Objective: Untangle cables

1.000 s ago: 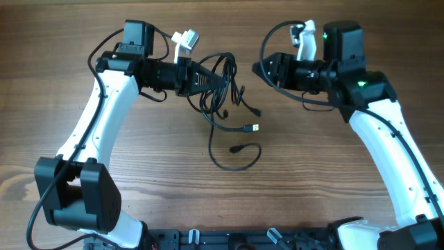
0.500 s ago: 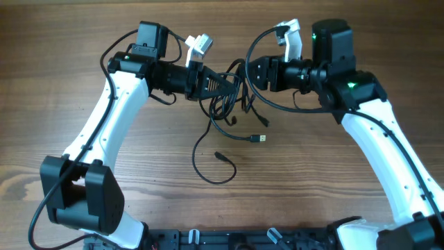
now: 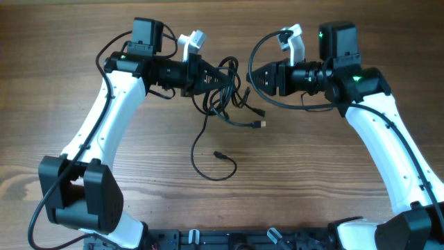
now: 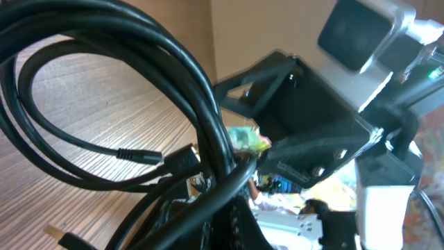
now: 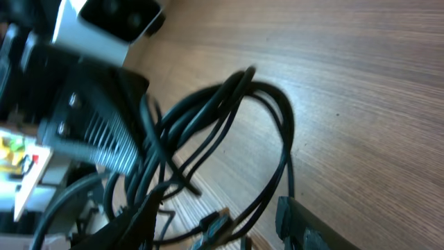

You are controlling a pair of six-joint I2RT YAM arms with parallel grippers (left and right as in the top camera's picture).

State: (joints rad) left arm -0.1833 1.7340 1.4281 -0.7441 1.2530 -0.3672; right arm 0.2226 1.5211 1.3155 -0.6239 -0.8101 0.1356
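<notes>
While the left gripper (image 3: 216, 78) is clamping shut on the knotted part of the cables (image 3: 223, 97), the bundle is hanging near the 12 o'clock side of the wooden surface (image 3: 312, 180), with that gripper reaching into it from 9 o'clock. Facing it from 3 o'clock, the right gripper (image 3: 255, 76) is pointing at the same knot, just beside it, and its jaws are standing apart with nothing between them. From the bundle, one strand is running out toward 4 o'clock and ending in a flat USB plug (image 3: 260, 125) hanging above the wood. A second, thinner strand is trailing toward 6 o'clock, curling into an open loop and finishing in a small plug (image 3: 218, 155) inside that loop. Seen from the left wrist, several dark cords are arcing close across the lens. From the right wrist, the looped cords are fanning out over the wood ahead of the spread jaws.
</notes>
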